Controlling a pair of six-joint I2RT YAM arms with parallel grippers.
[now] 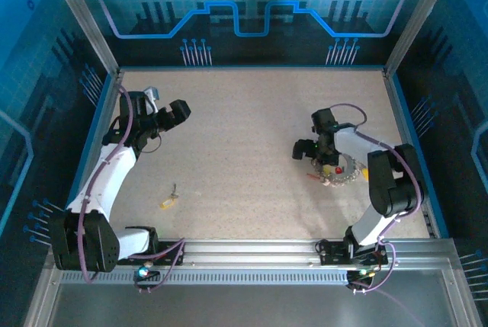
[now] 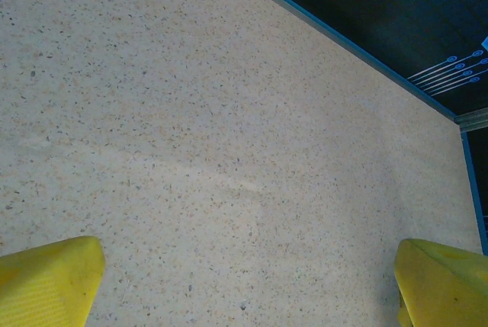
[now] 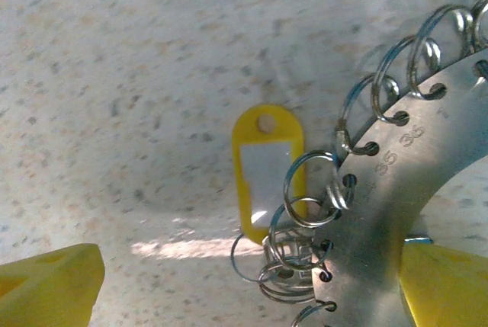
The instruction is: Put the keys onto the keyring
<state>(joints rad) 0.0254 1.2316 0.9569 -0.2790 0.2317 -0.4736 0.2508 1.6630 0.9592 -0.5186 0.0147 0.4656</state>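
Yellow finger pads [image 2: 47, 281] of the left gripper [image 2: 245, 287] frame the bottom of its wrist view. They are spread as wide as they go, with nothing between them but the speckled beige table [image 2: 229, 113]. From above, this gripper hangs near the table's left edge, about midway back. Closer to the front edge and a little to the right lies a small loose metal key with a yellow plastic tag [image 1: 169, 197]. It is flat on the table and well apart from everything else, and I judge it the piece to fetch.

Over by the right edge sits the flat silvery-grey metal keyring [image 3: 412, 190]. It is a punched, numbered band with small wire split rings [image 3: 309, 190] threaded through its holes, and a yellow oblong tag [image 3: 266, 167] lies just outside its rim. The right gripper [image 3: 248, 285] hovers low over that rim, likewise fully spread and gripping nothing. One pad is right beside the band; whether it touches I cannot tell.

To do the step well, the left gripper should drop squarely onto the loose key and close across the tag or the key's head. The thin blade would likely skid on the smooth top. The right gripper should pinch the band itself — not the loose wire rings — so that it cannot slide while the key is threaded.
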